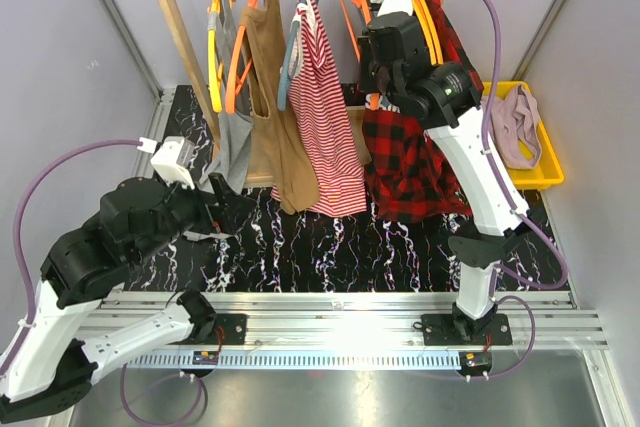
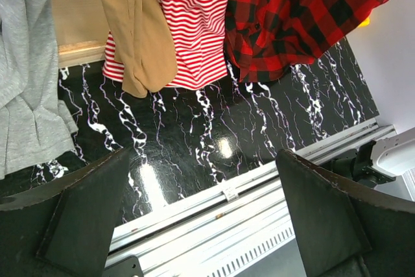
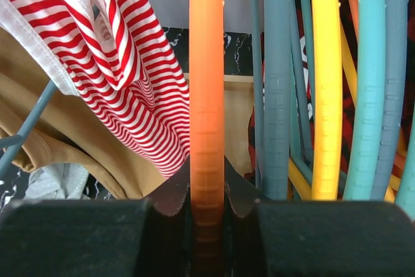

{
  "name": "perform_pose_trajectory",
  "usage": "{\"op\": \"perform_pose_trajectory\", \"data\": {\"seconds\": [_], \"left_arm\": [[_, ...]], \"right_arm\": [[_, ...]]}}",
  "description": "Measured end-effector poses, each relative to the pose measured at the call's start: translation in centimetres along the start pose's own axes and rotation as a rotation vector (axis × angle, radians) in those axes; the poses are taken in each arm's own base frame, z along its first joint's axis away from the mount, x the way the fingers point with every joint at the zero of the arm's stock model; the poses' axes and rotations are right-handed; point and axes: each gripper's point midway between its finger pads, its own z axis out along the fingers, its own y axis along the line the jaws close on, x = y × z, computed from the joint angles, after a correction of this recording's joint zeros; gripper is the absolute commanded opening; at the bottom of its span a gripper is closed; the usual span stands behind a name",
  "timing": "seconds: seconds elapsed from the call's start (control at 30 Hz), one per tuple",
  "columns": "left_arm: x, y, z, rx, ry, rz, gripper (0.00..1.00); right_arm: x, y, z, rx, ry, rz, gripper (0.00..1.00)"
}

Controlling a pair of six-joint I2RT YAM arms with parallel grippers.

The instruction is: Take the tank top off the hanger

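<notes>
Your left fingers (image 2: 78,215) stand wide apart over the marbled desk (image 2: 194,137); grey top (image 2: 26,82), tan top (image 2: 136,37), striped top (image 2: 194,24) and plaid top (image 2: 292,24) hang ahead.

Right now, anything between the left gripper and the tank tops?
Nothing visible. The left gripper is open above the table; the grey top, tan top and striped top hang just ahead. The right gripper is clamped on an orange hanger, off to the side.

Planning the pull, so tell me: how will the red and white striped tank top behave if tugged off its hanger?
Probably floppy: the striped tank top hangs in soft folds. Likely light, since a thin blue hanger carries it. Its straps may catch on the hanger's shoulders rather than slide freely.
</notes>
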Motion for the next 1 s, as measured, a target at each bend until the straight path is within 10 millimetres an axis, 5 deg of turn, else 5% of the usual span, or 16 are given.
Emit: {"op": "perform_pose_trajectory", "data": {"seconds": [0.17, 0.43, 0.7, 0.83, 1.0], "left_arm": [[0.1, -0.2, -0.1, 0.013, -0.001, -0.003, 0.99], [0.2, -0.5, 0.0, 0.03, 0.009, -0.003, 0.99], [0.2, -0.6, -0.2, 0.04, 0.008, -0.004, 0.99], [0.2, -0.6, -0.4, 0.043, 0.004, -0.005, 0.99], [0.2, -0.6, -0.4, 0.045, 0.004, -0.005, 0.99]], "right_arm": [[0.4, -0.1, -0.1, 0.002, 0.008, 0.001, 0.0], [-1.0, -0.2, -0.7, -0.008, -0.028, -0.004, 0.17], [0.8, -0.1, 0.5, 0.007, 0.031, -0.033, 0.2], [1.0, 0.0, 0.9, 0.006, 0.042, -0.032, 0.64], [1.4, 0.3, -0.3, -0.037, 0.064, -0.011, 0.93]]}}
